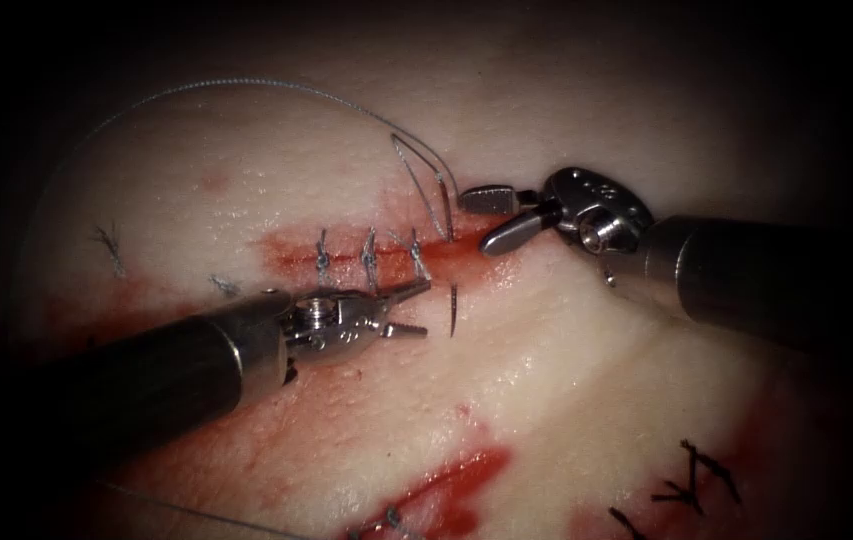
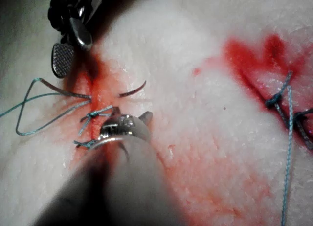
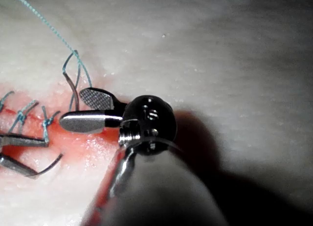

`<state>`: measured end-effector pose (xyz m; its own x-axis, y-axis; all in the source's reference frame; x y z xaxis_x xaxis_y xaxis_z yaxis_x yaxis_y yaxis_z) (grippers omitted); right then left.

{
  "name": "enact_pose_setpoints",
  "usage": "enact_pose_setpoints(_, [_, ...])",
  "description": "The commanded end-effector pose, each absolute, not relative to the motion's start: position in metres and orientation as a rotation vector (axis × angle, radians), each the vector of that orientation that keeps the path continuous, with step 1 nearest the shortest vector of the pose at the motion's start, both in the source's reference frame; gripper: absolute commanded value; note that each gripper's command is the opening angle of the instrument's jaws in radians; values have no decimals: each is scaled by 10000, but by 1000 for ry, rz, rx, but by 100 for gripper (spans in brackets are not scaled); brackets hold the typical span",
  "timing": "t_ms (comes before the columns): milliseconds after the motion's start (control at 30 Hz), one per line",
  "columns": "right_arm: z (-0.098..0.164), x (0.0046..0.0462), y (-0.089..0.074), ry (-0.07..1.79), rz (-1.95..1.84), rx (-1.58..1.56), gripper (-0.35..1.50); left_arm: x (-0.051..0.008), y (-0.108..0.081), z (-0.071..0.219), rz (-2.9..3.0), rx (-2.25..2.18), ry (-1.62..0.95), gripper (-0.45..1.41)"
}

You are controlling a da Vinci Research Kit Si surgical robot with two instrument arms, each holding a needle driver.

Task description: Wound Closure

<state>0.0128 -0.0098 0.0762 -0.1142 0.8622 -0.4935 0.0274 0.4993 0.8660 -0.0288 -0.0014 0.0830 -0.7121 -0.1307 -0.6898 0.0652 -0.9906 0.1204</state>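
Observation:
The curved needle (image 1: 452,312) sits in the tissue (image 1: 586,360) across the cut (image 1: 346,258), just right of three tied stitches (image 1: 369,256). Its point sticks out on the near side. Its tail (image 1: 442,205) stands out on the far side, trailing the thread (image 1: 246,82) in a wide arc to the left. My left tool (image 1: 424,308) is open, holds nothing, and lies just left of the point. My right tool (image 1: 474,222) is open and empty, just right of the tail. The left wrist view shows the needle point (image 2: 133,89). The right wrist view shows the right tool (image 3: 73,108) beside the tail (image 3: 73,91).
Red fluid (image 1: 486,262) pools along the cut. A second cut with red fluid (image 1: 446,480) lies at the near edge, with dark stitches (image 1: 696,478) at the near right. Short cut thread ends (image 1: 106,245) stick up at the left.

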Motion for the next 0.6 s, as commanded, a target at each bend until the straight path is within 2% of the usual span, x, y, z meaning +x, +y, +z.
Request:
enact_pose_setpoints(33, [767,113,-86,1541,868,790,130,-296,-5,835,-2792,1162,-161,64])
enact_pose_setpoints(267, [768,74,-78,1558,922,737,126,-305,0,836,-2673,1250,-255,66])
enact_pose_setpoints(600, [770,81,-80,1557,936,714,123,-314,-5,840,-2594,1327,-244,61])
